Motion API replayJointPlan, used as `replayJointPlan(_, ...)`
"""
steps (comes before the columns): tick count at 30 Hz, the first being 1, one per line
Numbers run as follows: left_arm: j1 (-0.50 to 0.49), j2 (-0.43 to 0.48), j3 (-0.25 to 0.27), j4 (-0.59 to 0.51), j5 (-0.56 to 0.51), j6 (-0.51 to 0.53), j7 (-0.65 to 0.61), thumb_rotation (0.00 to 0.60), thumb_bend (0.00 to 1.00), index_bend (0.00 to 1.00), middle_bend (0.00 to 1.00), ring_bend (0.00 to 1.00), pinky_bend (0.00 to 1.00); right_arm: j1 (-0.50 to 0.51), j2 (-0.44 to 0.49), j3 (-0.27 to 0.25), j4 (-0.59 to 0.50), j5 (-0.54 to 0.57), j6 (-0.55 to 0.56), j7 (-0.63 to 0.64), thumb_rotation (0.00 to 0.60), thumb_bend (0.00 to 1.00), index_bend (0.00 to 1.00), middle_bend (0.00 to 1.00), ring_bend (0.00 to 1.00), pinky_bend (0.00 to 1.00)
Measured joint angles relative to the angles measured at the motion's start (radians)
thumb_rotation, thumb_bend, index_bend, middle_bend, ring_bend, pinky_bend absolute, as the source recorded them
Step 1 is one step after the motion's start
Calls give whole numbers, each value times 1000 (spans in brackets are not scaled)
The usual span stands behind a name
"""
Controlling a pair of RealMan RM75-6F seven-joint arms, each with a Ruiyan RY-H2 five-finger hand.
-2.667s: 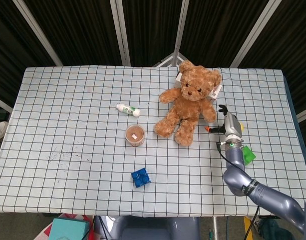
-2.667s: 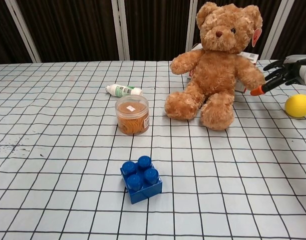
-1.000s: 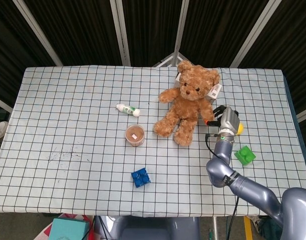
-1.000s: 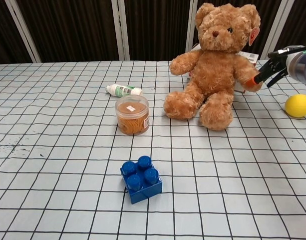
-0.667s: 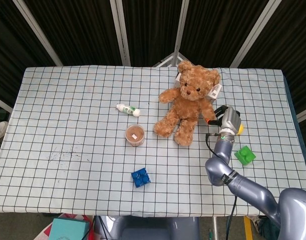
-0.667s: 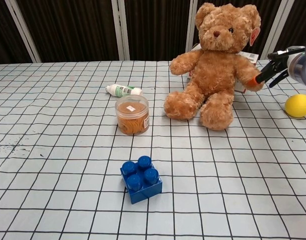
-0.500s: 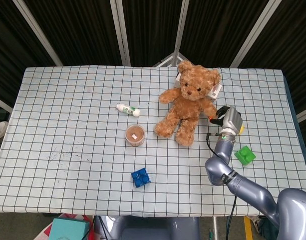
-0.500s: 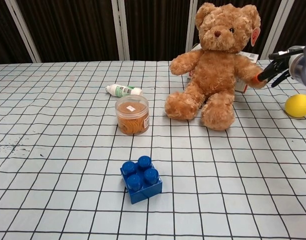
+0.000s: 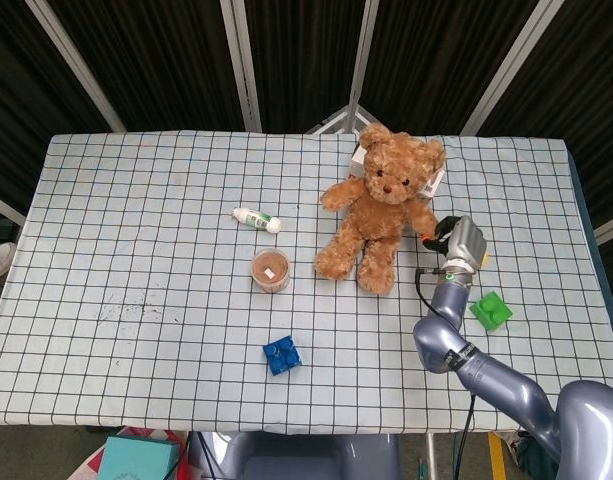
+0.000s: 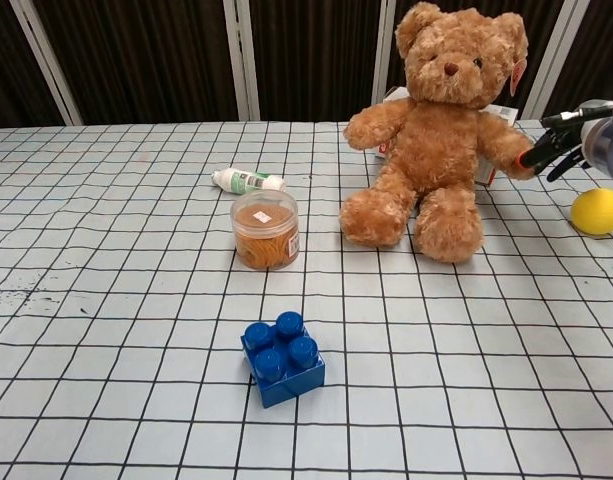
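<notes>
right hand (image 10: 571, 140) | fingers seemingly pinch teddy bear (image 10: 441, 140) paw (bear sits upright) | left unseen

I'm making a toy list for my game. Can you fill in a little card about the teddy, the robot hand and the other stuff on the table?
teddy bear: brown, sitting upright
right hand: pinching the bear's paw
left hand: not seen
yellow ball: right of the bear
jar: orange contents
white tube: lying behind the jar
blue brick: nearest the chest camera
green brick: by the right arm

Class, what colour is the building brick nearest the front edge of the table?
The building brick is blue; the chest view shows it best.
</notes>
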Motion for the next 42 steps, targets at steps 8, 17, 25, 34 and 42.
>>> replayJointPlan(8, 0, -1, 1, -3, 1, 1, 7, 600, 173, 205, 62, 10, 136, -17, 12, 5, -42, -20, 16, -2, 600, 523, 687, 625, 568, 139)
replayJointPlan(17, 0, -1, 1, -2, 1, 3, 5, 600, 173, 205, 62, 10, 136, -29, -10, 0, -7, -19, -9, -5, 600, 530, 687, 625, 568, 140)
replayJointPlan(25, -1, -1, 1, -3, 0, 1, 7, 600, 173, 205, 62, 10, 136, -20, 6, 21, -42, -39, 23, -17, 600, 537, 687, 625, 568, 140)
replayJointPlan(34, 1, 1, 1, -4, 3, 4, 2, 600, 173, 204, 62, 10, 136, -31, -3, 16, -43, -29, 19, -33, 600, 546, 687, 625, 568, 140)
replayJointPlan(42, -2, 0, 1, -3, 0, -1, 5, 600, 173, 205, 62, 10, 136, -23, 12, 35, -75, -43, 45, -47, 600, 553, 687, 625, 568, 140)
